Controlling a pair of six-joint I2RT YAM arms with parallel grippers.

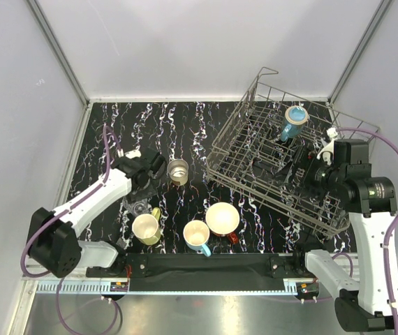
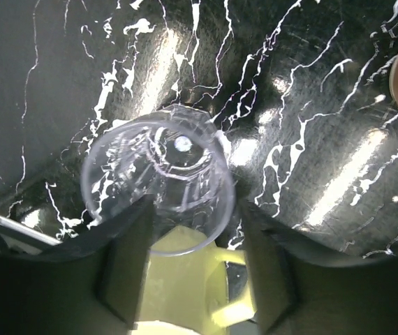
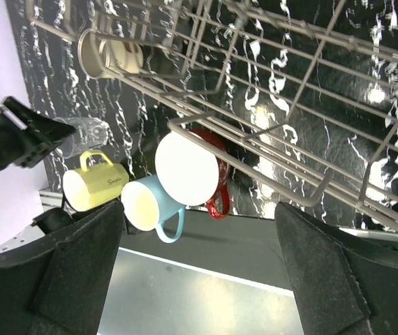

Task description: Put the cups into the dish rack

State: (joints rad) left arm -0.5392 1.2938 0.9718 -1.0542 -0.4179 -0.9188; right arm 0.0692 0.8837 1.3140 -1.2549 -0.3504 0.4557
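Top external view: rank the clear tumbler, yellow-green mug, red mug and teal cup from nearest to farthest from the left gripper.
1. Clear tumbler: between the jaws of the left gripper.
2. Yellow-green mug: right beside the tumbler, on its near side.
3. Red mug: further right, mid-table.
4. Teal cup: in the dish rack, far right.

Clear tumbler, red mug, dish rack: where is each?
clear tumbler [image 2: 158,183], left wrist view, inner glass wall.
red mug [image 1: 222,218], top view, pale inside.
dish rack [image 1: 230,132], top view, left wire wall.

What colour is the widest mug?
The widest mug is red outside, cream inside; clearest in right wrist view.
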